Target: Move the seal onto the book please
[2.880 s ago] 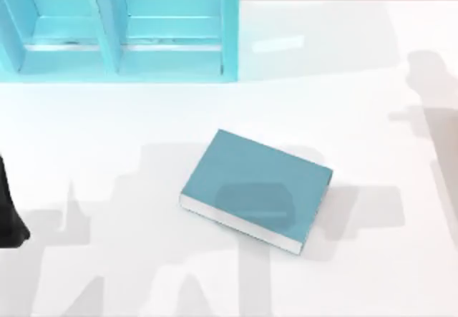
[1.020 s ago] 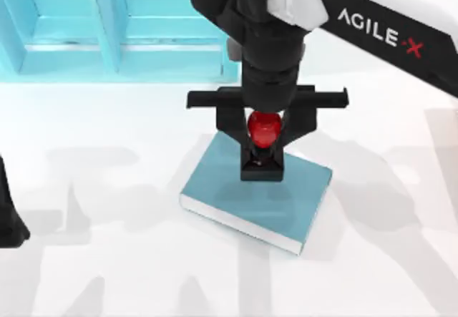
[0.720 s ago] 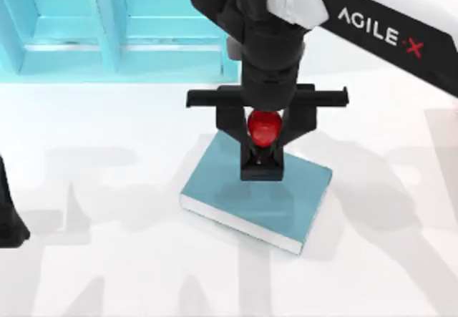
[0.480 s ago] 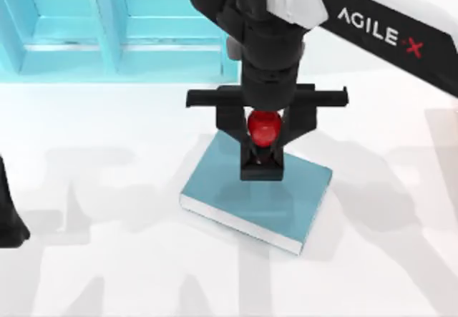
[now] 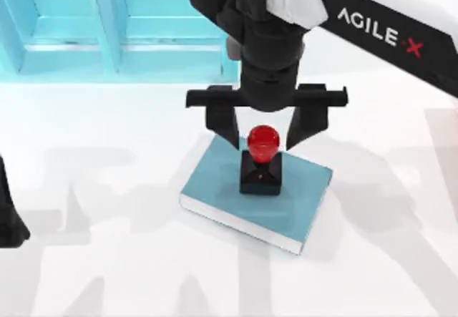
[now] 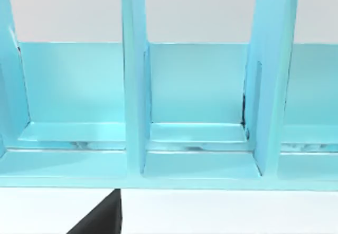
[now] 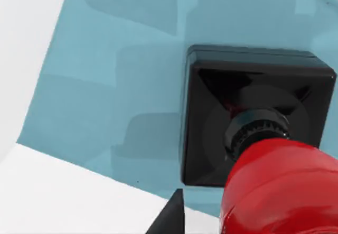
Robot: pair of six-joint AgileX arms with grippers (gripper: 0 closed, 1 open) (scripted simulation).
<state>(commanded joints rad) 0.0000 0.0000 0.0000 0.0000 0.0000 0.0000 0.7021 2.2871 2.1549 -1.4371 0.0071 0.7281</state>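
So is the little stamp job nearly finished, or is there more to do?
Nearly finished. The seal stands upright on the book. The right gripper is open around its red knob, no longer gripping. Only pulling that arm away looks left. The left arm is parked at the table's left edge.

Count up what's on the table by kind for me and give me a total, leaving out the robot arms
Seal: 1, upright on the book, with the open right gripper just above it
Book: 1, lying flat near the table's middle
Shelf unit: 1, turquoise, at the back left
Total: 3
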